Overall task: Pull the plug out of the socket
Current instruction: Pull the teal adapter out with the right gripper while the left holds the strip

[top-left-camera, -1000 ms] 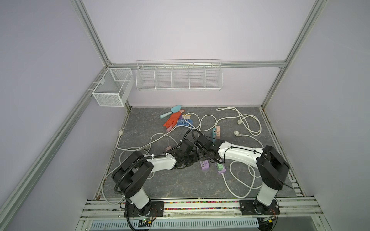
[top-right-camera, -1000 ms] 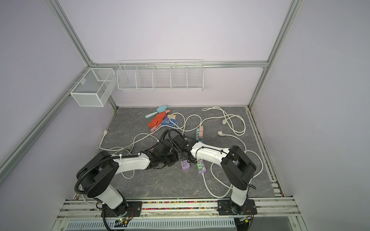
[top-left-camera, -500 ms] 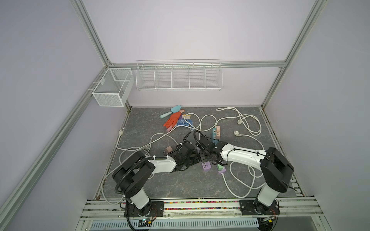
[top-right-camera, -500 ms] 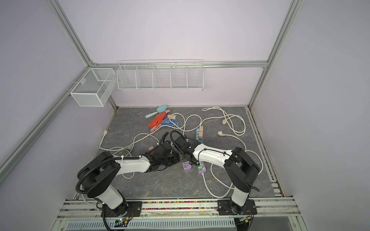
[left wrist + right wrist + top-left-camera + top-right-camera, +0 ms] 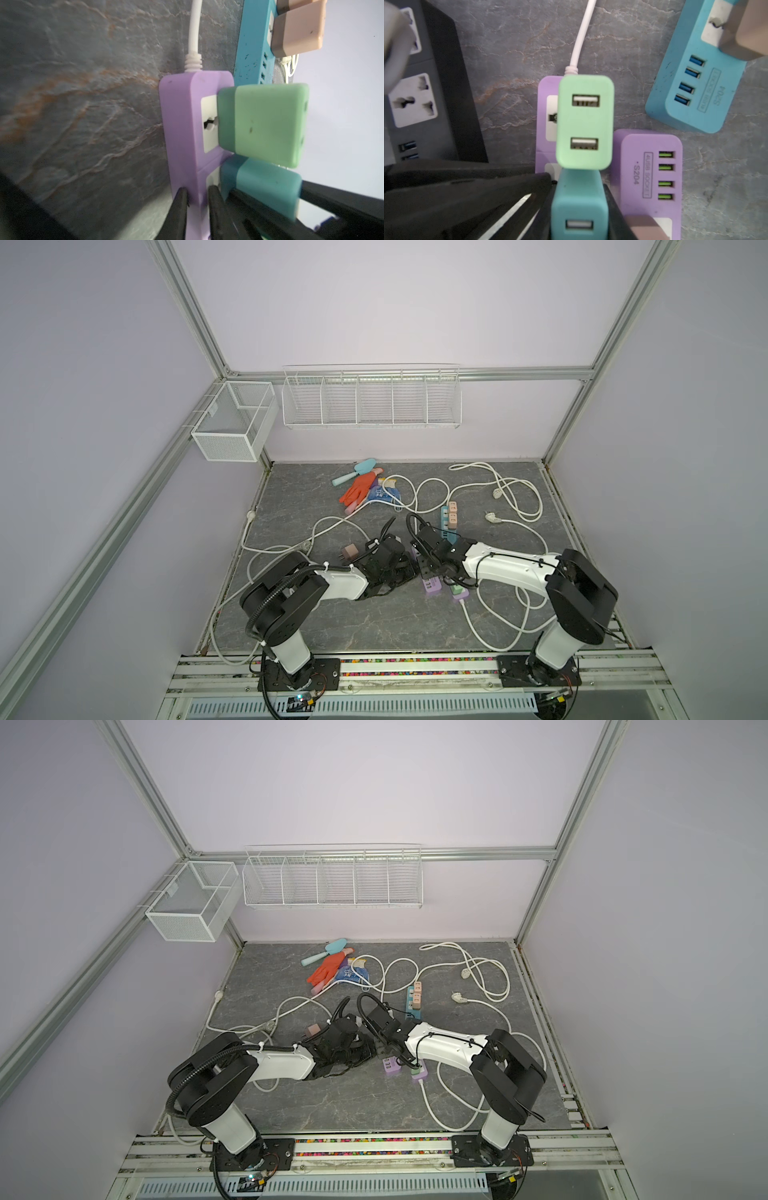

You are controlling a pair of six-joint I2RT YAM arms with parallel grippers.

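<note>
The purple power strip [image 5: 182,124] lies flat on the surface [image 5: 83,104] and carries two USB charger plugs in adjacent sockets, the mint-green plug [image 5: 584,122] nearer the cable end and the teal plug [image 5: 578,199] just beside it; the blue power strip [image 5: 251,41] nearby carries beige plugs [image 5: 297,33]. The teal plug stands upright out of the strip face, long axis perpendicular to the surface, USB port facing up. Your right tool [image 5: 577,182] pinches the teal plug by its two sides, jaws close together, while your left tool [image 5: 196,193] pinches the side wall of the purple power strip.
</note>
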